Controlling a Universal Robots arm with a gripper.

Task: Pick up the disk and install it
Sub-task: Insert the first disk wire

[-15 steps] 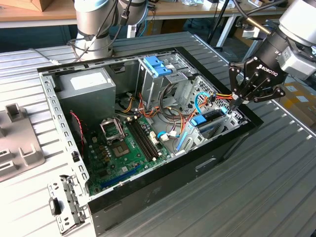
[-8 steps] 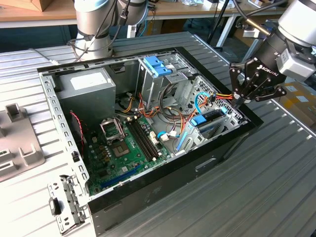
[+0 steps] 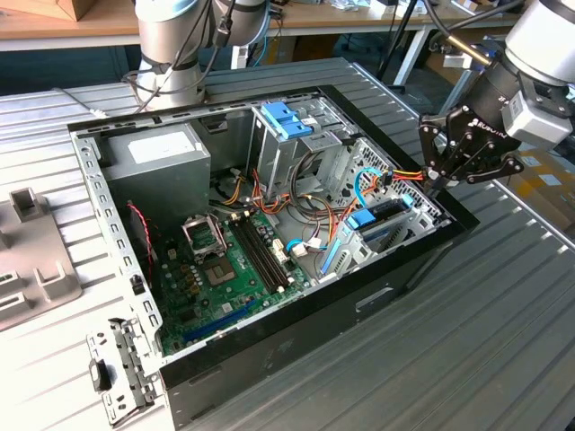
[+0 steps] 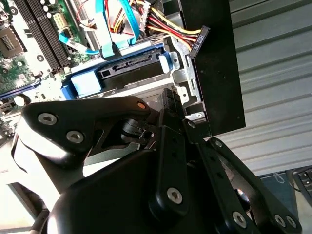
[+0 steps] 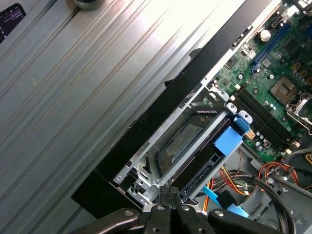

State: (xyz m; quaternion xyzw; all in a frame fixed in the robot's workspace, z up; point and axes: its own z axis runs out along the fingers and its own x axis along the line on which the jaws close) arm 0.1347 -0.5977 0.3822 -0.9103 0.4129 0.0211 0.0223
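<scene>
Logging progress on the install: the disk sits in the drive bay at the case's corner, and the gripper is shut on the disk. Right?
Not quite. The disk does sit in the drive bay at the case's corner, but the gripper is shut on nothing: in the first wrist view its fingertips meet just off the bay's end, clear of the disk.

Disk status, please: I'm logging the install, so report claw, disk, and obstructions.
Claw shut, empty, at the case's edge over the drive bay. Disk seated in the metal bay, blue tab inward. Yellow-red power cable loose beside the bay.
</scene>
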